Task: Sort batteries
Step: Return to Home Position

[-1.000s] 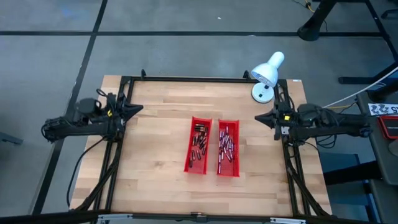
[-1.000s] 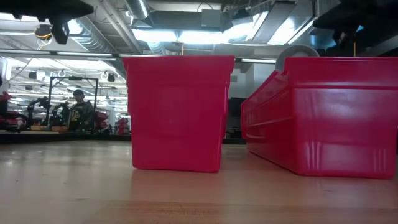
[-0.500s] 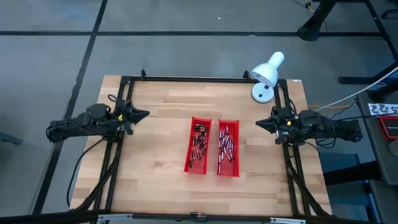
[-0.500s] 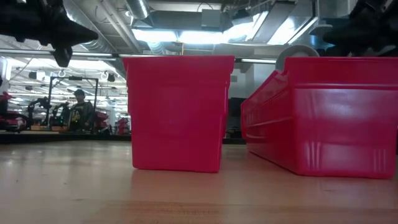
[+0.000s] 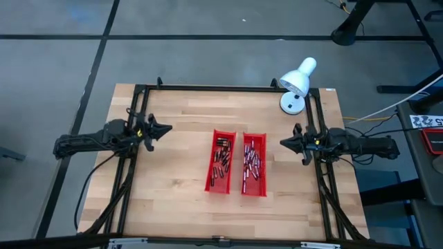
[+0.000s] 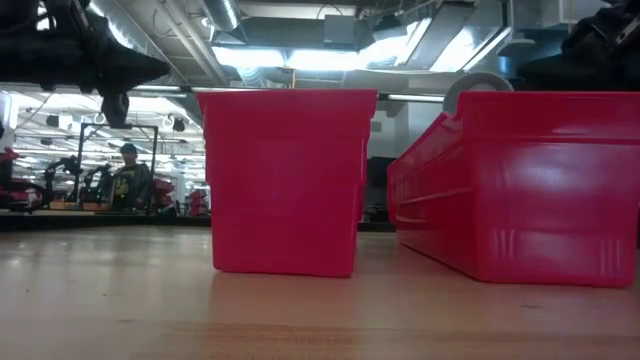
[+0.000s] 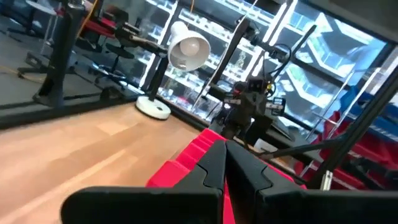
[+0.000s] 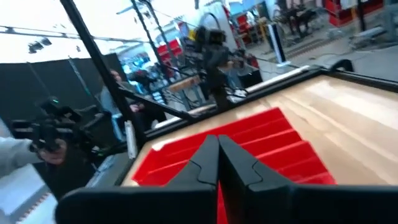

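Observation:
Two red trays stand side by side at the table's middle, the left tray (image 5: 220,178) and the right tray (image 5: 255,184). Several small batteries lie in each: darker ones (image 5: 221,158) in the left tray, silvery ones (image 5: 252,160) in the right. My left gripper (image 5: 168,128) hovers shut and level to the left of the trays, pointing at them; its shut fingers (image 7: 225,155) show in the left wrist view. To the right of the trays my right gripper (image 5: 282,142) hovers shut and level, pointing at them, with its fingertips (image 8: 217,149) together. Neither gripper holds anything.
A white desk lamp (image 5: 297,81) stands at the table's far right corner. Black frame rails (image 5: 131,173) run along the table's left, right and far edges. Bare wood lies on both sides of the trays (image 6: 283,180). A person (image 6: 127,175) is far off in the room behind.
Both arms have come down from higher up, and their grippers have levelled out and shifted a little toward the table's near edge and the trays. Both have stayed shut. The trays and batteries have not moved.

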You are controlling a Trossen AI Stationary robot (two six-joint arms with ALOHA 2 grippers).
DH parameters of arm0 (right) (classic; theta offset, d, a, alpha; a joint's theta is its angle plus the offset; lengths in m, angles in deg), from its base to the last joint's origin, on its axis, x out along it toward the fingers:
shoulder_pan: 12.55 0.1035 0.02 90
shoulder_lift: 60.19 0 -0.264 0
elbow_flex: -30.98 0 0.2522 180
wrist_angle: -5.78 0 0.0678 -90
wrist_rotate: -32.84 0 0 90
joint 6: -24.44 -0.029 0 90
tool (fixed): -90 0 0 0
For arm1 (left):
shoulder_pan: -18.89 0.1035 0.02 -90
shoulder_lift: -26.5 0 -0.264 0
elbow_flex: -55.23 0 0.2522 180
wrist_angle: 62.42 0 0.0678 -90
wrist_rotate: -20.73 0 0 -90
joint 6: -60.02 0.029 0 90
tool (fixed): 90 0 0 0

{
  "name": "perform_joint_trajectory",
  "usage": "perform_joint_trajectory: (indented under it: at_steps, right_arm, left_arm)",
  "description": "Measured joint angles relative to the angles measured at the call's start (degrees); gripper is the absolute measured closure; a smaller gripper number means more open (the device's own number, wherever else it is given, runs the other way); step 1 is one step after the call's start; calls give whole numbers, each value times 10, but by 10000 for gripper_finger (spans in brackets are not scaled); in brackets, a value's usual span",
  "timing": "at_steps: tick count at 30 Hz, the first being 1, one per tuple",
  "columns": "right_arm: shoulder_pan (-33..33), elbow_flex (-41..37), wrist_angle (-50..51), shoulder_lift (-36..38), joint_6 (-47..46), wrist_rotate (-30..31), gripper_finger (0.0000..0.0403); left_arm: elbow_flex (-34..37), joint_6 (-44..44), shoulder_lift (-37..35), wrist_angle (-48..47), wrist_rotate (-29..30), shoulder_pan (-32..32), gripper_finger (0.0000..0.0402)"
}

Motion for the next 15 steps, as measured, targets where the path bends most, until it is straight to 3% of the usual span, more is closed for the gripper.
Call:
perform_joint_trajectory:
  at_steps: [6, 15]
  right_arm:
    - [0, -26, -38, 0, -2, -24, 398]
    - [0, -33, -36, 0, -10, -74, 398]
  left_arm:
    - [47, -36, 0, 34, -22, 0, 400]
    - [49, -22, 0, 31, -48, 0, 401]
